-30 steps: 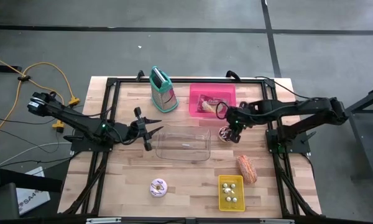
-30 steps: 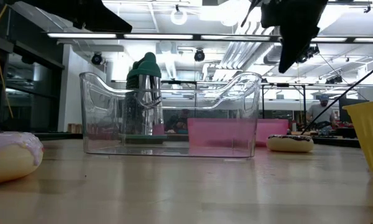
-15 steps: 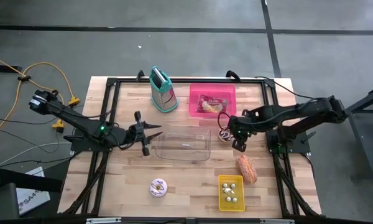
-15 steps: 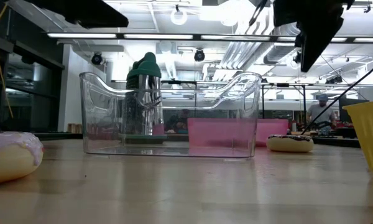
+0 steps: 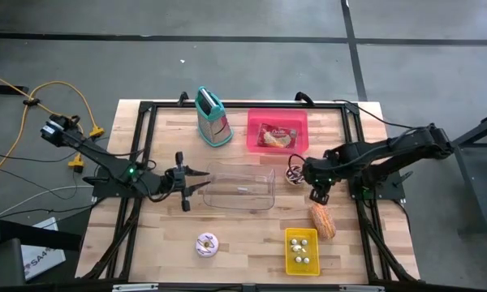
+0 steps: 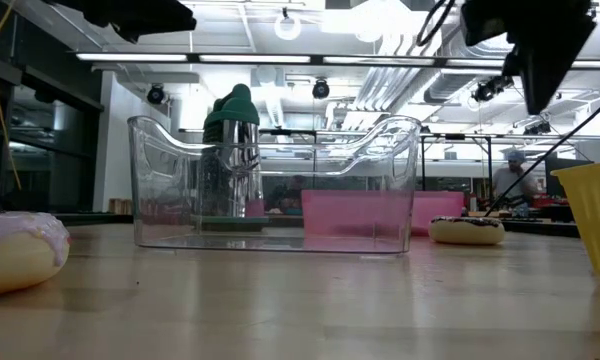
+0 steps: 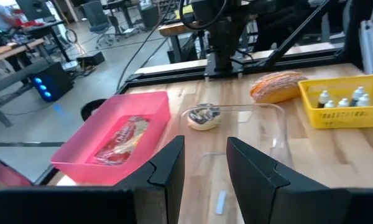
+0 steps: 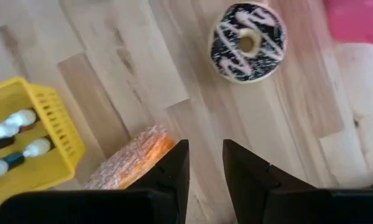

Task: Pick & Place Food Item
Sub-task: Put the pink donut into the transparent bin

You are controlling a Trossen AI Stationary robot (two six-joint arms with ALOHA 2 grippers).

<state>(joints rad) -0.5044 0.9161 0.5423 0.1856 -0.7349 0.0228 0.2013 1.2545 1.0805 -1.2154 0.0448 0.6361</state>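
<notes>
A chocolate-iced donut (image 5: 295, 173) (image 8: 247, 42) lies on the wooden table to the right of a clear plastic bin (image 5: 239, 186). Nearer the front edge lies an orange-brown bread loaf (image 5: 322, 219) (image 8: 130, 160). My right gripper (image 5: 315, 193) (image 8: 205, 168) hangs above the table between donut and loaf, pointing down, open, with nothing between its fingers. My left gripper (image 5: 196, 183) (image 7: 205, 168) hovers level at the bin's left end, open and empty. A pink-iced donut (image 5: 206, 244) lies near the front edge.
A pink tray (image 5: 277, 131) holding a wrapped snack and a green-handled grater (image 5: 213, 118) stand at the back. A yellow basket (image 5: 302, 250) of small bottles sits at the front right, close to the loaf. Black frame rails run along both sides of the table.
My right gripper has swung from over the chocolate donut toward the table's near edge and right, and now stands closer to the bread loaf, tipped further downward. My left gripper has swung a little toward the near edge beside the bin. No object has moved.
</notes>
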